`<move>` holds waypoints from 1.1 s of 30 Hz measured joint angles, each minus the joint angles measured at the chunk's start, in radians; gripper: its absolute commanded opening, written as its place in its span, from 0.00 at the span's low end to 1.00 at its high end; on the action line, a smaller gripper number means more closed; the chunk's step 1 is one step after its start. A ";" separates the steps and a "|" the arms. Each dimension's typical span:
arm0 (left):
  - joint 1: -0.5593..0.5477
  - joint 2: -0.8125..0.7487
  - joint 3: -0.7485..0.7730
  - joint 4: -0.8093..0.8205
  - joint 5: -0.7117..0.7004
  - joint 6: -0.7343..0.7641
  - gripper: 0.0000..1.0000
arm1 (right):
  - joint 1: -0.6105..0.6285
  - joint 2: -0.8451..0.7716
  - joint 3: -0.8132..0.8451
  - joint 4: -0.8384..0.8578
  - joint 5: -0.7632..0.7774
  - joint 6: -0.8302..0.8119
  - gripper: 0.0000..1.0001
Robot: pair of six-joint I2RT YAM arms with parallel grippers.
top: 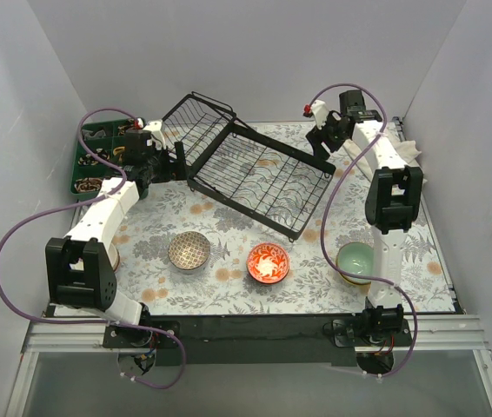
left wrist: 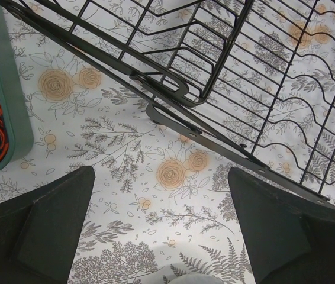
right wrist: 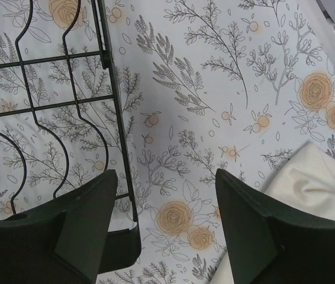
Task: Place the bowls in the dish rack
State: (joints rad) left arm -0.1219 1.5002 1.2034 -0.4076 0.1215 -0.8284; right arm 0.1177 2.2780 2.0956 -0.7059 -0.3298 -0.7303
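Top external: right arm (top: pixel 388 228) hides at most the edge of the green bowl (top: pixel 354 257) in front of the dish rack (top: pixel 255 169); wrist views also show left gripper (left wrist: pixel 160 177), right gripper (right wrist: pixel 166 177) wide, empty.

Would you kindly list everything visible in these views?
dish rack: one, black wire, askew across the far middle
brown lattice bowl: one, brown, near left of centre
red-orange bowl: one, red-orange, near centre
pale green bowl: one, pale green, near right
green tray: one, green, far left
white cloth: one, white, far right
table cover: one, white floral, under everything
left gripper: one, black, open, by rack's left end
right gripper: one, black, open, by rack's right corner
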 measured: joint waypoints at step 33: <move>0.000 -0.070 -0.142 0.021 -0.036 0.035 0.98 | -0.002 -0.065 -0.280 -0.061 -0.051 0.037 0.01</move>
State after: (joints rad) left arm -0.1219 1.4303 1.0611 -0.3862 0.0856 -0.7929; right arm 0.1158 2.2127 1.8160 -0.7670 -0.3813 -0.6937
